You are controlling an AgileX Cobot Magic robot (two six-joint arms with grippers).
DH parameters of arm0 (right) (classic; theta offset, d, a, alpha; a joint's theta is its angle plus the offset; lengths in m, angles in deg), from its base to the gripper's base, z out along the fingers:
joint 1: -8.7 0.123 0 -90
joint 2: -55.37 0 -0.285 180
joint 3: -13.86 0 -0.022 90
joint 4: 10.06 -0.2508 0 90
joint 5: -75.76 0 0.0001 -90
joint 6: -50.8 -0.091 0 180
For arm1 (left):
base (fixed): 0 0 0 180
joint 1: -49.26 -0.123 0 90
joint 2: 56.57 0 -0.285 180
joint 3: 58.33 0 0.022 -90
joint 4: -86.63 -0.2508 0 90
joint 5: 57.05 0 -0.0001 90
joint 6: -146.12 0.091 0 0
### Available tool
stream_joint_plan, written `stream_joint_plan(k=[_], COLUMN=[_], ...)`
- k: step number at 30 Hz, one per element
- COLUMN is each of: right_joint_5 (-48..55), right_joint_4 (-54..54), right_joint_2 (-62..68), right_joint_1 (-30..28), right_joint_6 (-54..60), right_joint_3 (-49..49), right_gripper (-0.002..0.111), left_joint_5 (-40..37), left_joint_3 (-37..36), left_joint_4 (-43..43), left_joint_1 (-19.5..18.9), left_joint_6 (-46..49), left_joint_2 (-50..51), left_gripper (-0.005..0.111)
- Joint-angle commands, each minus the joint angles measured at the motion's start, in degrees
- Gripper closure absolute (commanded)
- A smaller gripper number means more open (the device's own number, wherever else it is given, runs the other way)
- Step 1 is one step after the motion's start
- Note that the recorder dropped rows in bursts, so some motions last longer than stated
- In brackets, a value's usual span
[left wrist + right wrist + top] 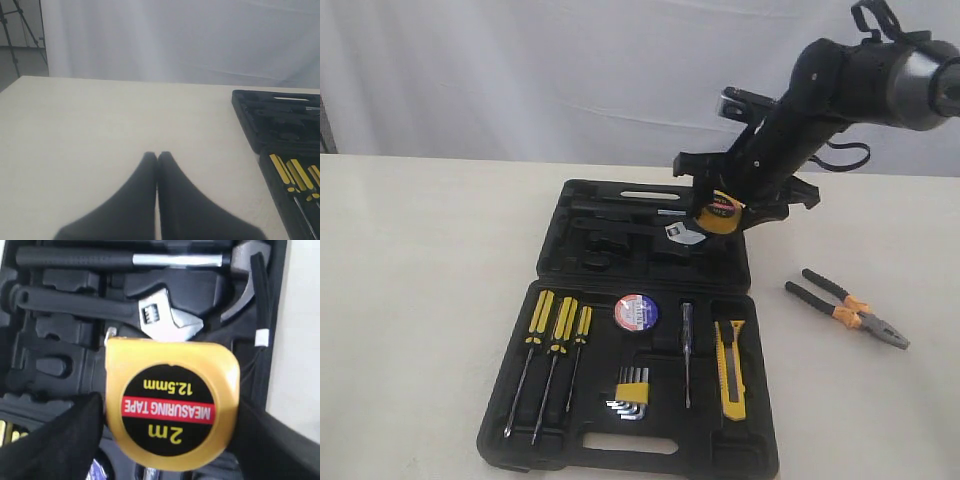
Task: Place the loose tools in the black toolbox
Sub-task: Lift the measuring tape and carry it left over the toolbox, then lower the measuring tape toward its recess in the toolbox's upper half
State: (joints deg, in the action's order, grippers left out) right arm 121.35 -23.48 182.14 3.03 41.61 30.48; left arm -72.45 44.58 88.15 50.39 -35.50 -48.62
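**Inspector:** What is the right hand doing?

**Assessor:** The right hand (167, 440) is gripping the round yellow tape measure (722, 212) by its two sides, jaws standing wide around it. It is holding it over the lid half of the black toolbox (545, 445), near that half's right edge and just beside the adjustable wrench (160, 315). I cannot tell whether the tape measure is touching the box.

**Inspector:** And the left hand?

**Assessor:** The left hand (157, 156) is sitting closed, fingertips meeting, over bare tabletop (420, 300) left of the box.

**Inspector:** Where are the other tools lying?

**Assessor:** The pliers (850, 310) are lying on the tabletop right of the box, apart from its edge, with open surface around them. The utility knife (730, 370) and the tape roll (636, 313) are lying in the near half.
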Motion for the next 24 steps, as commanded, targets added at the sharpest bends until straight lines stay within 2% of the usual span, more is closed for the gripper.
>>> stream_joint_plan(k=[1, 11, 24], right_joint_5=[6.52, 8.86, 6.67], right_joint_4=[3.98, 6.62, 6.50], right_joint_2=[1.04, 1.17, 6.01], right_joint_1=[0.86, 1.25, 1.25], right_joint_6=[-5.05, -7.47, -7.72], right_joint_3=[2.08, 2.08, 2.08], right_gripper=[0.080, 0.080, 0.080], left_joint_5=[0.06, 0.06, 0.06], left_joint_3=[-0.12, -0.12, -0.12], left_joint_4=[-0.13, -0.13, -0.13], left_joint_1=[0.12, 0.12, 0.12], left_joint_6=[-0.08, -0.08, -0.08], left_joint_2=[-0.16, -0.16, -0.16], left_gripper=[0.107, 0.107, 0.107])
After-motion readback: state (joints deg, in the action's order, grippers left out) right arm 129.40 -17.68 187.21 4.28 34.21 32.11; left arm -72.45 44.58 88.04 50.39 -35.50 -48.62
